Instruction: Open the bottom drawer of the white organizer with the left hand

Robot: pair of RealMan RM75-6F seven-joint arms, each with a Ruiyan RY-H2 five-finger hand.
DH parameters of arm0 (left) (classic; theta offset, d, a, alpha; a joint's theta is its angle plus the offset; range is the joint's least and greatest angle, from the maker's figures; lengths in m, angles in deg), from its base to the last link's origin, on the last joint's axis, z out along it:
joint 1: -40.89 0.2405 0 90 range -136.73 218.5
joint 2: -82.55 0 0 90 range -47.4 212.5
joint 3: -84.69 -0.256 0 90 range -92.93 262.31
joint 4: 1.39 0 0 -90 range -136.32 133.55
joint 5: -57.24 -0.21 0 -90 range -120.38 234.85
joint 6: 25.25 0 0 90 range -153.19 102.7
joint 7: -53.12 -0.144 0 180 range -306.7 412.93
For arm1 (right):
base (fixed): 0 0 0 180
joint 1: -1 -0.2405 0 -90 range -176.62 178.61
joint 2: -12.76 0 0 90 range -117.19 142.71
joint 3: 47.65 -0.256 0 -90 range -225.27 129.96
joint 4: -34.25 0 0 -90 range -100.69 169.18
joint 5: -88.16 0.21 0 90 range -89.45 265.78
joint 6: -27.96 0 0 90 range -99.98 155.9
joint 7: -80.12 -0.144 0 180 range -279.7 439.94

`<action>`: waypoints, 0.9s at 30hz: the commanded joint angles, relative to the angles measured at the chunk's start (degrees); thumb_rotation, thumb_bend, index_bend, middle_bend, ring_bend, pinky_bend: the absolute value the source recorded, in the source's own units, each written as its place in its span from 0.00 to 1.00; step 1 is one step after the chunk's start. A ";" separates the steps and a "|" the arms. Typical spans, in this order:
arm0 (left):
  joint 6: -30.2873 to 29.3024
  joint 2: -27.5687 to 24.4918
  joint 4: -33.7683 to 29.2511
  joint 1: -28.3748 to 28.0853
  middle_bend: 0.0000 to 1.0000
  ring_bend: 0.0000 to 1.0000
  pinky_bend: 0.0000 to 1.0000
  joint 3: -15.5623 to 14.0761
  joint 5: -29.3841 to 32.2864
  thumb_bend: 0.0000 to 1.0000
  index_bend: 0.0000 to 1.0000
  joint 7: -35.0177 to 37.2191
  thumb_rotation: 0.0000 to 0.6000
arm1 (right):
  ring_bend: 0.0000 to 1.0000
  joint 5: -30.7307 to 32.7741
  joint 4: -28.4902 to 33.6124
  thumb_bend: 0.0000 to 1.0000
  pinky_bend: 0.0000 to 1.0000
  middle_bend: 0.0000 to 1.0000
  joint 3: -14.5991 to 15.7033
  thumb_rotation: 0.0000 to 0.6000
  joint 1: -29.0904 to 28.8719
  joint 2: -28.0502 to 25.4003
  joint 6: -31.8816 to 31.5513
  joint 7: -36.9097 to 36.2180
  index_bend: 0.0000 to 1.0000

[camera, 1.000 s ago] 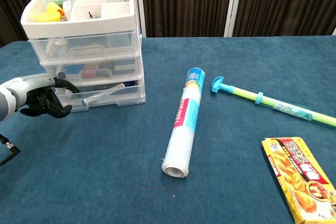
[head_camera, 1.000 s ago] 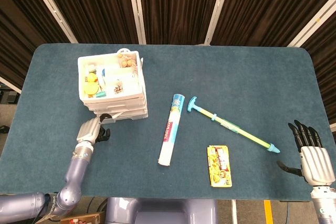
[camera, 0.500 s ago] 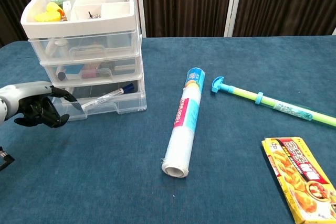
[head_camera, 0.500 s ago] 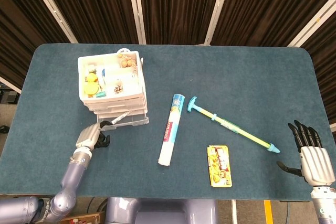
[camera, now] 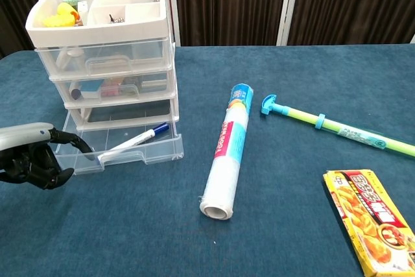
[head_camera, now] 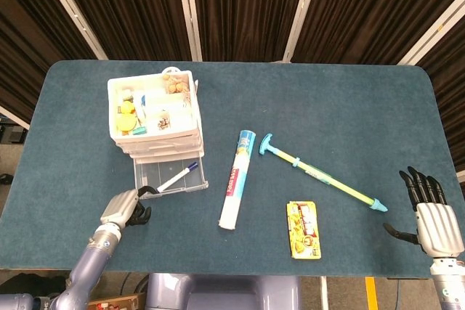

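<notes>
The white organizer (head_camera: 156,117) (camera: 104,30) stands at the table's left, its open top tray full of small items. Its clear bottom drawer (head_camera: 151,176) (camera: 162,146) is pulled well out toward the front edge, and a white marker with a blue cap (head_camera: 178,177) (camera: 133,141) lies inside. My left hand (head_camera: 125,207) (camera: 32,160) sits just in front of the drawer's left corner, with one finger hooked on the drawer's front lip and the others curled in. My right hand (head_camera: 432,215) rests at the table's front right with its fingers spread and nothing in it. Only the head view shows it.
A roll of wrap (head_camera: 237,178) (camera: 227,150) lies right of the drawer. A long blue-and-yellow toy pump (head_camera: 320,173) (camera: 331,126) lies diagonally beyond it. A yellow snack box (head_camera: 303,229) (camera: 373,222) sits near the front edge.
My left hand has drawn back toward the front edge, pulling the bottom drawer from nearly closed to well out. The marker inside came into view. My right hand has not moved.
</notes>
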 commanded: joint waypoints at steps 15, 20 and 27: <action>-8.35 -5.68 0.06 3.47 0.22 0.18 0.37 -7.76 -17.49 0.03 0.00 -6.24 1.00 | 0.00 0.15 0.08 0.09 0.00 0.00 -0.03 1.00 0.06 -0.07 0.03 0.10 0.00; -12.67 -8.40 1.92 6.29 0.14 0.11 0.28 -10.36 -27.26 0.03 0.00 -5.02 1.00 | 0.00 0.12 0.10 0.09 0.00 0.00 -0.04 1.00 0.07 -0.05 0.00 0.24 0.00; -17.98 -11.85 5.80 10.89 0.11 0.05 0.25 -12.87 -37.06 0.03 0.00 1.03 1.00 | 0.00 0.10 0.07 0.09 0.00 0.00 -0.03 1.00 0.05 0.04 0.03 0.46 0.00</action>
